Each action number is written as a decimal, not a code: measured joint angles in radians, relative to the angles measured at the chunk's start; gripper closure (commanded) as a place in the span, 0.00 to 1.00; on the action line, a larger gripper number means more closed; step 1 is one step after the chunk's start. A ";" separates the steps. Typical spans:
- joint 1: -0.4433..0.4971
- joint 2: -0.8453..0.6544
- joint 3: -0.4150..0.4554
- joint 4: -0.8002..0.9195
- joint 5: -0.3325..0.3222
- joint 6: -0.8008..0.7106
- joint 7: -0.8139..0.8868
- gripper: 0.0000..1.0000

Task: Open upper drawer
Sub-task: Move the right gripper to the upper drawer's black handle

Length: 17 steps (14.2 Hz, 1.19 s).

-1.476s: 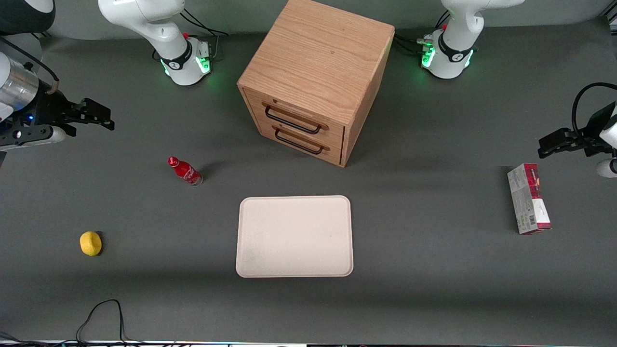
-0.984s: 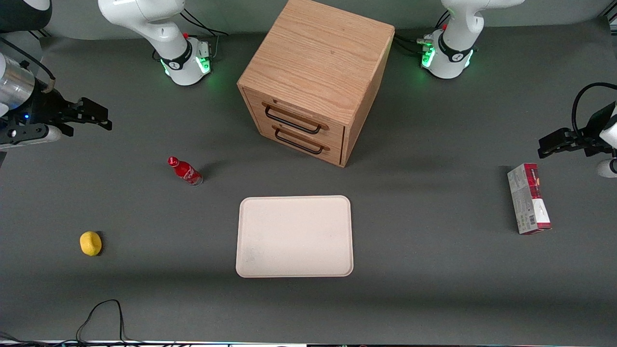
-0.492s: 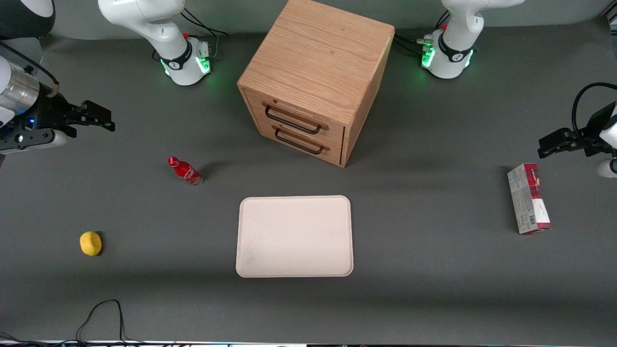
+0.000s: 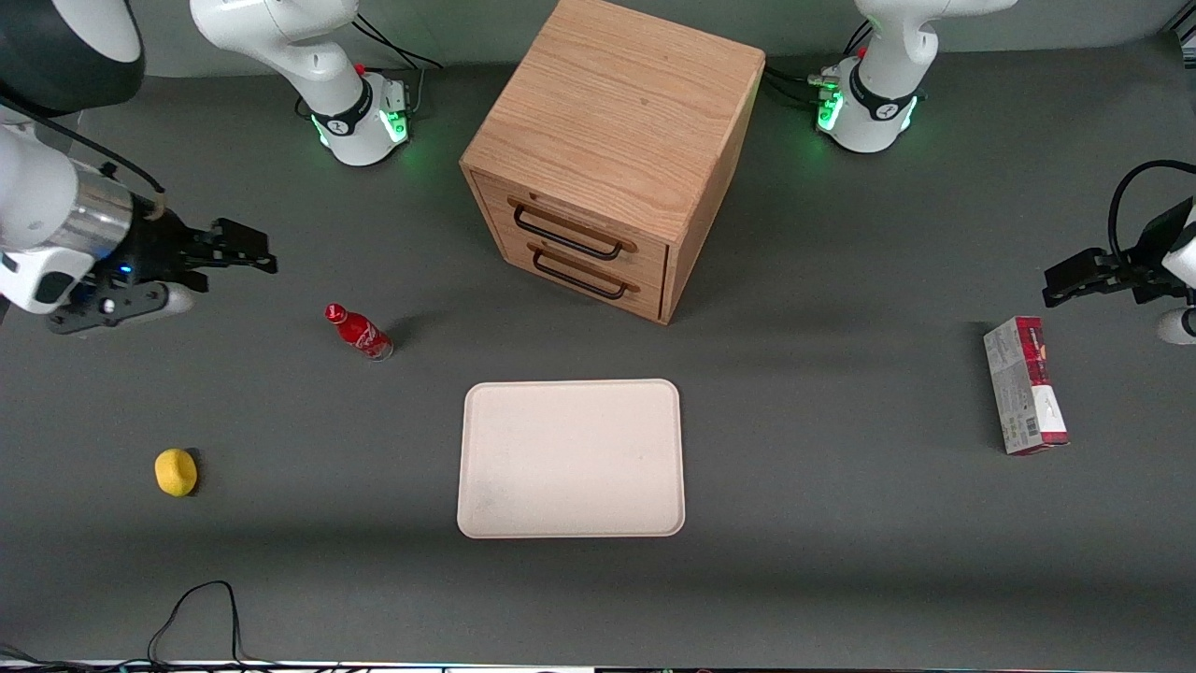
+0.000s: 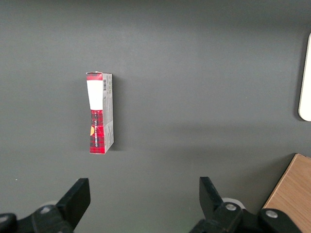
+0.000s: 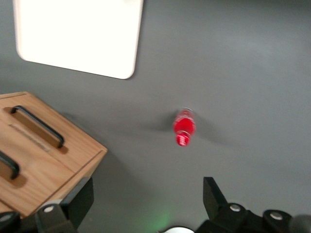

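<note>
Two drawers in cabinet (image 4: 612,178), both closed; upper drawer (image 4: 572,232) atop lower. Gripper (image 4: 250,250), fingers spread and empty, hovers near table's working-arm edge, well apart from upper drawer; red bottle (image 4: 359,332) nearby.

tool (image 4: 245,254) spread, bottle (image 4: 358,331) near path
</note>
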 measured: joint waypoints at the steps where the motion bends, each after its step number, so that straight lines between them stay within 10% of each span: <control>1: 0.019 0.023 0.002 0.024 0.021 -0.002 0.000 0.00; 8: 0.129 0.243 0.038 0.228 0.173 -0.002 -0.054 0.00; 17: 0.222 0.359 0.165 0.322 0.180 -0.014 -0.328 0.00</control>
